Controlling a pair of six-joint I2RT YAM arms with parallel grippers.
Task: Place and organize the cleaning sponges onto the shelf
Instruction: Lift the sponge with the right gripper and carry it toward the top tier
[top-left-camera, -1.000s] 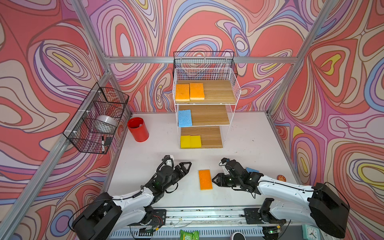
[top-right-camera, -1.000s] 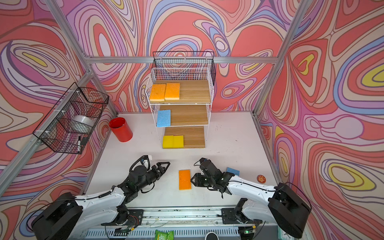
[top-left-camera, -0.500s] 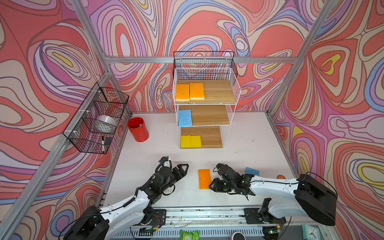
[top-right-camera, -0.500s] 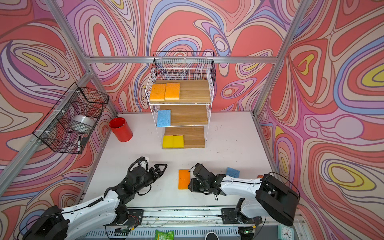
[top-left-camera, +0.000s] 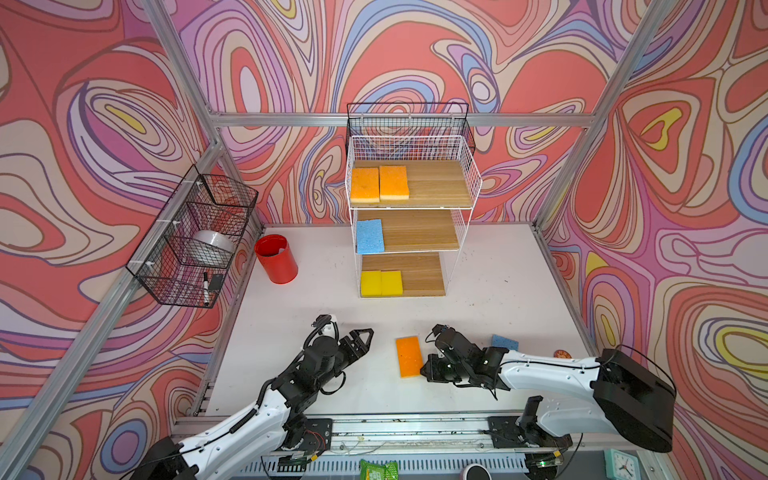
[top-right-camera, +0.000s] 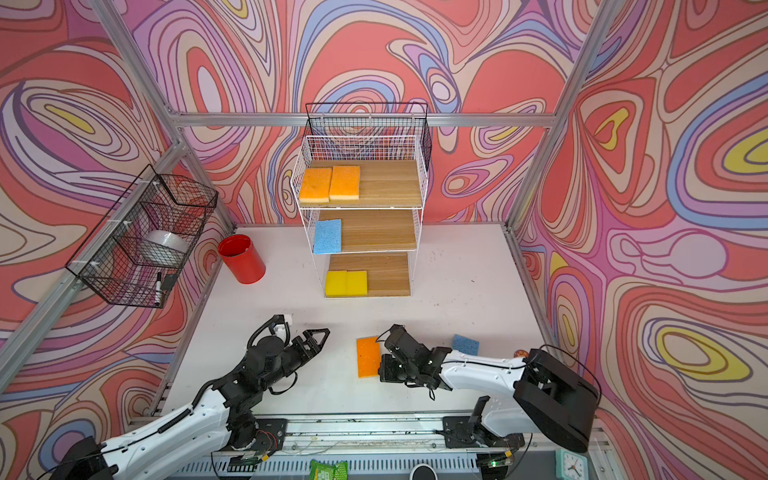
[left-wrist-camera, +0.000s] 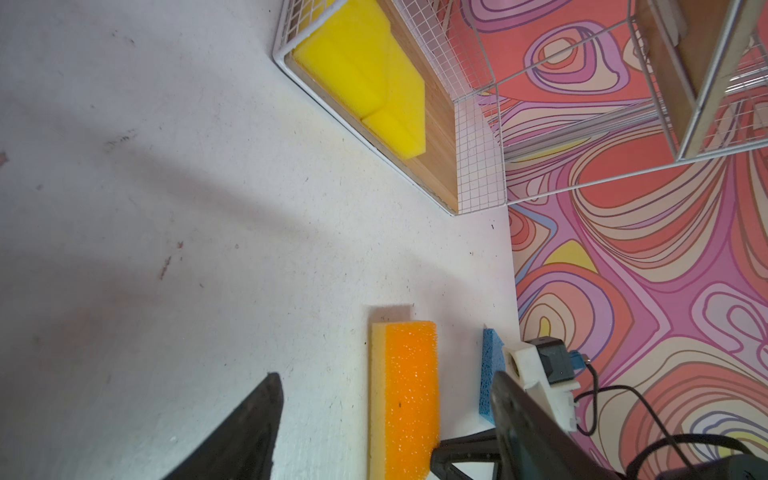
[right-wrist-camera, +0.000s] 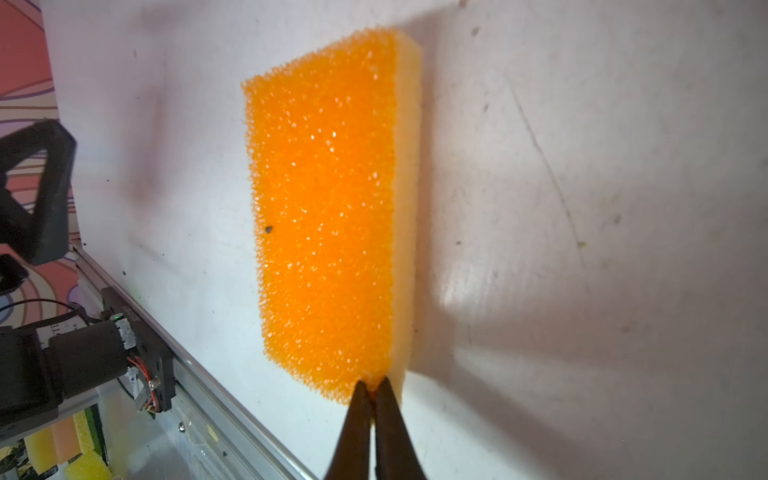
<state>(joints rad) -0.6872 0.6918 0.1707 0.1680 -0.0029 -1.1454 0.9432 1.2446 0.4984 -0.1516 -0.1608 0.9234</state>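
An orange sponge (top-left-camera: 408, 356) (top-right-camera: 368, 356) (right-wrist-camera: 328, 208) with a pale yellow layer lies on the white table near the front. My right gripper (top-left-camera: 426, 368) (top-right-camera: 382, 368) (right-wrist-camera: 374, 388) is shut on its near right corner. My left gripper (top-left-camera: 358, 341) (top-right-camera: 316, 338) (left-wrist-camera: 386, 399) hangs open to the sponge's left, holding nothing. A light blue sponge (top-left-camera: 505, 343) (top-right-camera: 465, 344) (left-wrist-camera: 490, 374) lies behind the right arm. The white wire shelf (top-left-camera: 469, 178) (top-right-camera: 419, 178) carries two orange sponges (top-left-camera: 379, 183) on top, a blue sponge (top-left-camera: 370, 236) in the middle and two yellow sponges (top-left-camera: 381, 283) (left-wrist-camera: 365, 79) at the bottom.
A red cup (top-left-camera: 276, 258) stands left of the shelf. One black wire basket (top-left-camera: 195, 241) hangs on the left wall and another black basket (top-left-camera: 407, 124) behind the shelf. A small round object (top-left-camera: 561, 354) lies by the table's right edge.
My right gripper has come down to the orange sponge's near corner and shut on it. The left arm has shifted slightly and stays open.
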